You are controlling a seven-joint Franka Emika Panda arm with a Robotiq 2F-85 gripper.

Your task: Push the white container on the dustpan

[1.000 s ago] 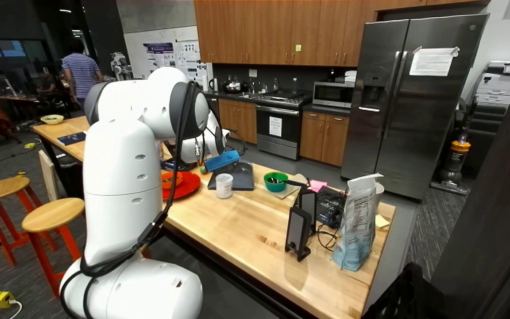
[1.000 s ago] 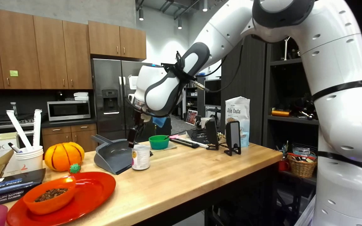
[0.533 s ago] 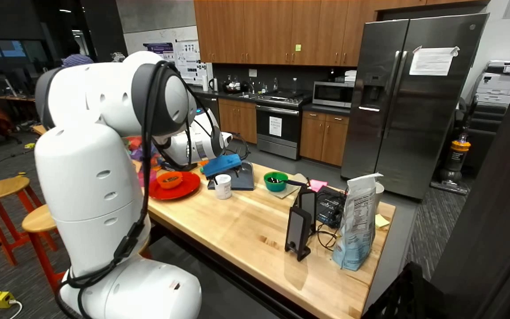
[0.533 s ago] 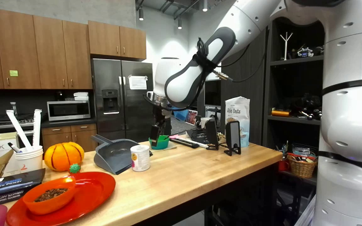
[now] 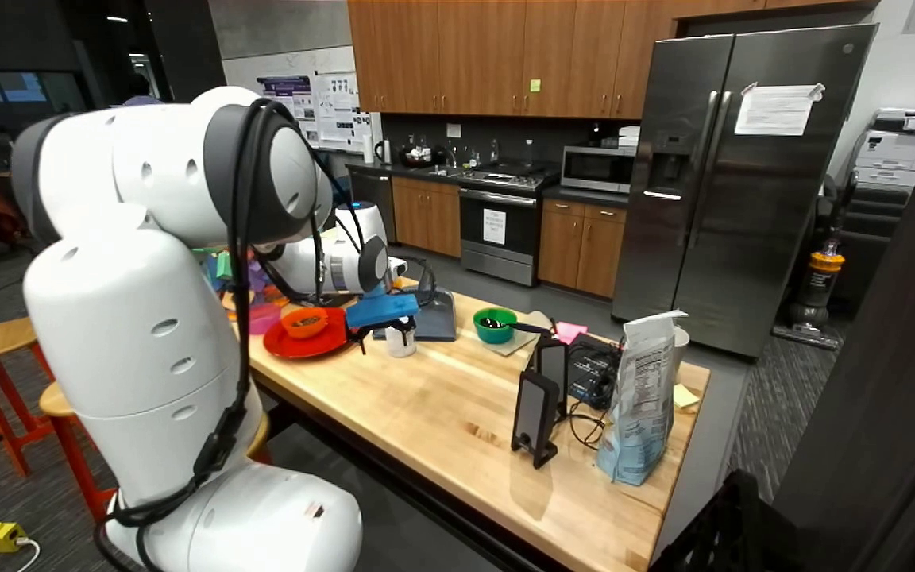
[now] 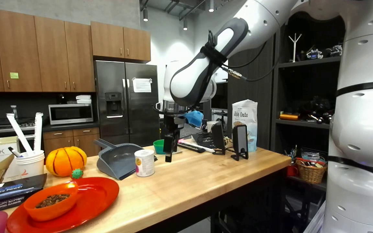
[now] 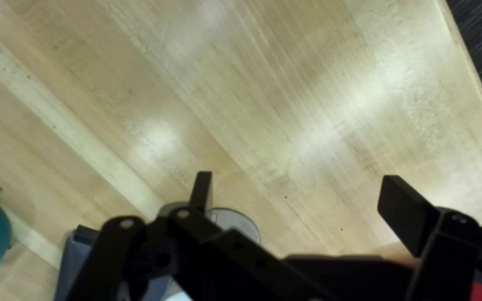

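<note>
The white container (image 6: 144,163) stands upright on the wooden table at the front lip of the dustpan. It also shows in an exterior view (image 5: 401,345), partly behind my gripper, and in the wrist view (image 7: 241,225), mostly hidden by a finger. The dark grey dustpan (image 6: 118,159) lies flat with its open side toward the container; it also shows in an exterior view (image 5: 438,319) and at the lower left of the wrist view (image 7: 71,263). My gripper (image 7: 297,186) is open with nothing between its fingers. In both exterior views the gripper (image 5: 384,334) (image 6: 171,153) hangs beside the container, above the table.
A red plate (image 6: 100,197) with an orange bowl (image 6: 49,212) lies on one side of the dustpan. A green bowl (image 5: 495,327) stands on its other side. Black speakers (image 5: 535,421) and an oats bag (image 5: 638,405) stand farther along. The table edge (image 7: 471,79) shows in the wrist view.
My gripper has moved from behind the container, over the dustpan side, around to beside it, lower and nearer the table's front. The container and dustpan look essentially unmoved.
</note>
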